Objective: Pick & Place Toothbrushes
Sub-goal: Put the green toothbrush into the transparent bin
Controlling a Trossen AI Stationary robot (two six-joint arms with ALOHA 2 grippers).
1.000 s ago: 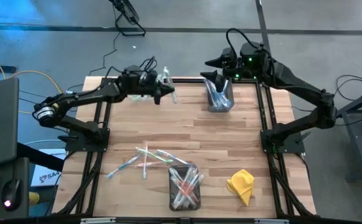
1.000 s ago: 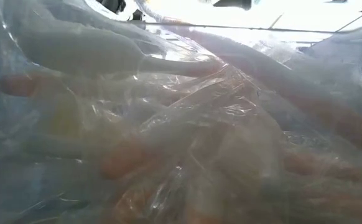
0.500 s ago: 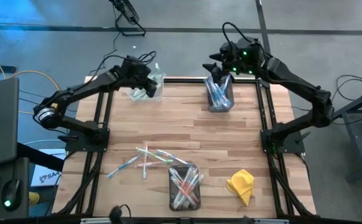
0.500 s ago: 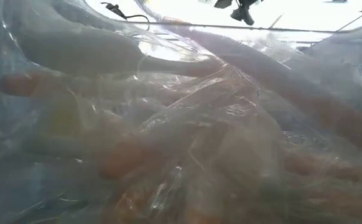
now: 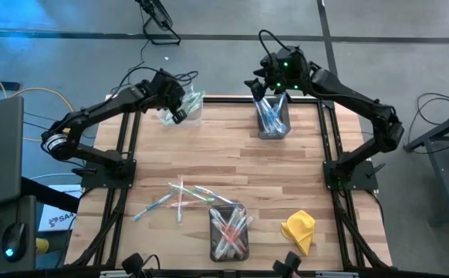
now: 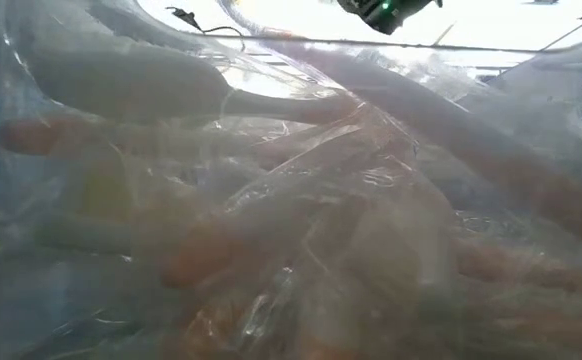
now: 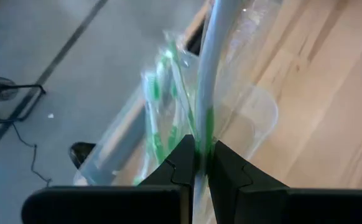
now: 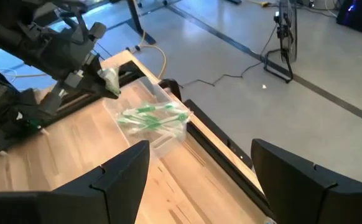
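Note:
My left gripper (image 5: pixel 180 110) is at the table's far left, over a clear bin (image 5: pixel 184 112) that holds green-accented toothbrushes (image 8: pixel 151 117). It is shut on one white toothbrush with a green accent (image 7: pixel 207 81). My right gripper (image 5: pixel 257 83) hangs open above the far edge, beside a bin of blue toothbrushes (image 5: pixel 272 116), with nothing between its fingers (image 8: pixel 125 180). Several loose toothbrushes (image 5: pixel 180 197) lie flat on the wood near the front. In the low view a clear bin of pink-red toothbrushes (image 6: pixel 271 230) fills the picture. My left gripper pinches the toothbrush between its two fingers at the green part of the shaft (image 7: pixel 204 127). The fingers slant down from the table's left. The toothbrush sticks out ahead of the fingertips over the clear bin, clear of the table.
A bin of pink-red toothbrushes (image 5: pixel 228 230) stands at the front middle, and a yellow cloth (image 5: pixel 299 230) lies to its right. Bare wood (image 5: pixel 232 162) lies between the far bins and the loose toothbrushes. Metal frame rails (image 5: pixel 329 154) border the table on both sides.
My left gripper has drawn back toward the table's far left corner with the toothbrush, rolled, and tipped downward over the clear bin, staying shut. My right gripper has sunk a little, staying open.

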